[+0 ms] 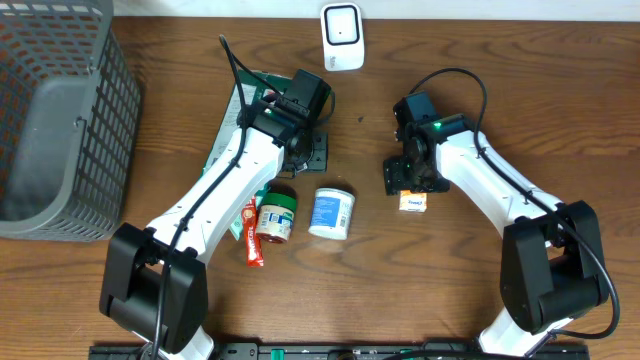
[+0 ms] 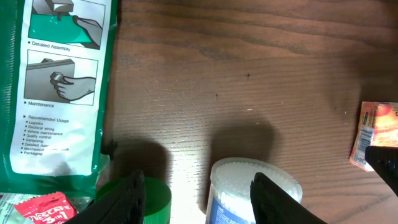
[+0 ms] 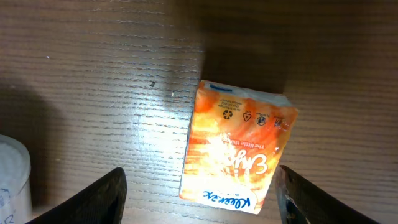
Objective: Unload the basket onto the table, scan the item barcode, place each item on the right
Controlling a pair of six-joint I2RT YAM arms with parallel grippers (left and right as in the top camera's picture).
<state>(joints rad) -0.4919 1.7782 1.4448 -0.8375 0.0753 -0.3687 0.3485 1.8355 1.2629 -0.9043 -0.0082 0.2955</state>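
- the orange tissue pack (image 3: 233, 149) lies flat on the wooden tabletop (image 1: 520, 60), printed face up, right of centre and directly under my right arm.
- the right pincer (image 3: 202, 196) is open. its 2 fingers stand wide on either side of the pack, touch neither edge and hold nothing.
- the left pincer (image 2: 199, 196) also stands apart and grips nothing. it hangs above a green-lidded jar (image 1: 276, 215) and a white tub (image 1: 332, 212), beside a green instruction bag (image 2: 56, 81).
- the white scanner (image 1: 342, 37) sits at the far edge of the tabletop, well apart from the pack.
- i judge the pack light and soft: a thin film wrap over folded tissue that gives under pressure and may crumple.
- the glossy film looks slippery, so a loose pinch could let it slide or twist.
- i would take it across the 2 long edges, near the middle, closing only until it is firm.
- i cannot see a barcode on the upper face, only small recycling marks near 1 end. it is on the narrow left side, so the grip may cover it.
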